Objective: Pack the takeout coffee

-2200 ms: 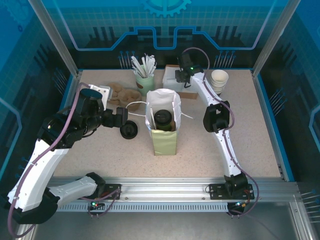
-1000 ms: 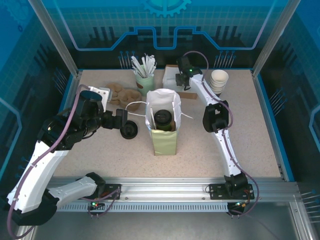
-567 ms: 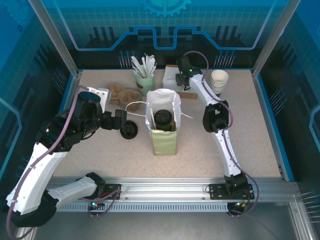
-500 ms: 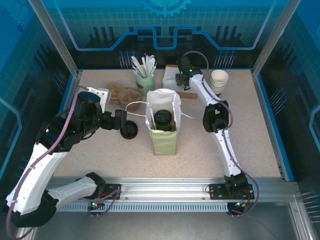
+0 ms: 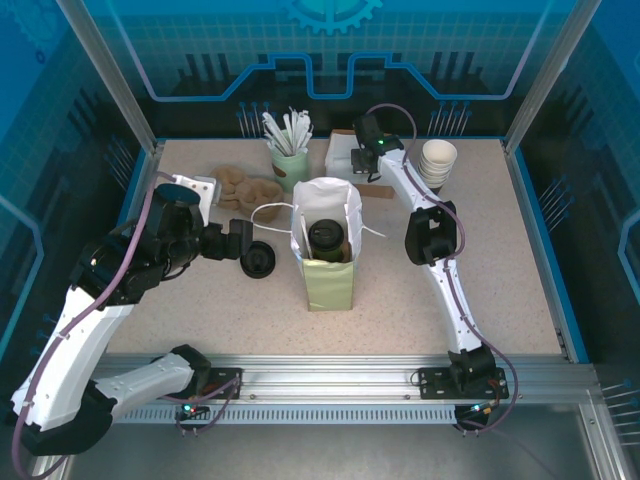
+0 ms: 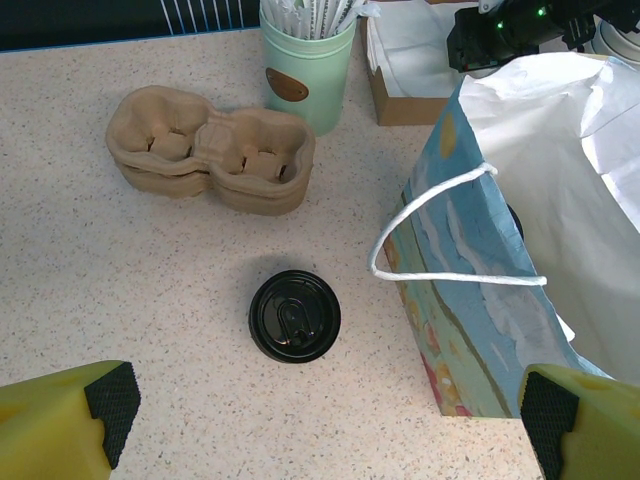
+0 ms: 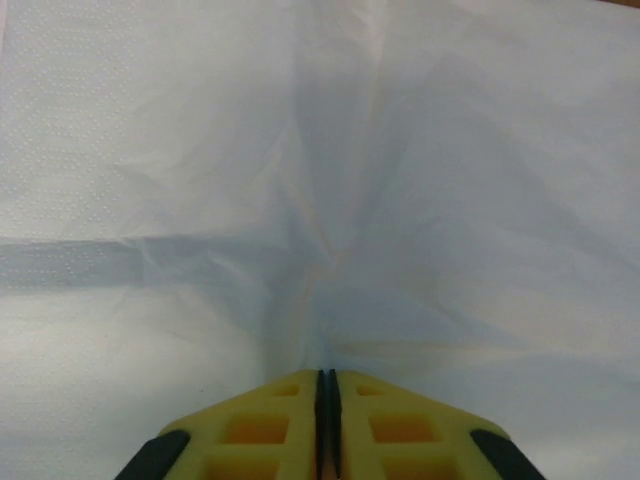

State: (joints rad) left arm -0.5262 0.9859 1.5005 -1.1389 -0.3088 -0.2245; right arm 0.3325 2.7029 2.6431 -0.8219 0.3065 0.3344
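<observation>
The takeout coffee (image 5: 325, 240), a dark cup with a black lid, stands upright inside the open paper bag (image 5: 330, 280) at the table's middle. My left gripper (image 5: 240, 240) hovers left of the bag (image 6: 500, 300), open wide, with nothing between its yellow fingers (image 6: 70, 425). Below it on the table lies a loose black lid (image 6: 294, 316). My right gripper (image 5: 358, 155) is down in the napkin box (image 5: 340, 158) at the back. It is shut (image 7: 327, 385), pinching a fold of white napkin (image 7: 320, 200) that puckers toward the fingertips.
A brown pulp cup carrier (image 6: 210, 150) and a green holder of stirrers (image 6: 308, 75) sit behind the loose lid (image 5: 258, 261). A stack of lidless cups (image 5: 438, 160) stands at the back right. The bag's rope handle (image 6: 440, 230) loops out toward the left gripper.
My right gripper's jaws have come together on the napkin in the box. The left arm has not moved and stays open. The bag and cup have not moved.
</observation>
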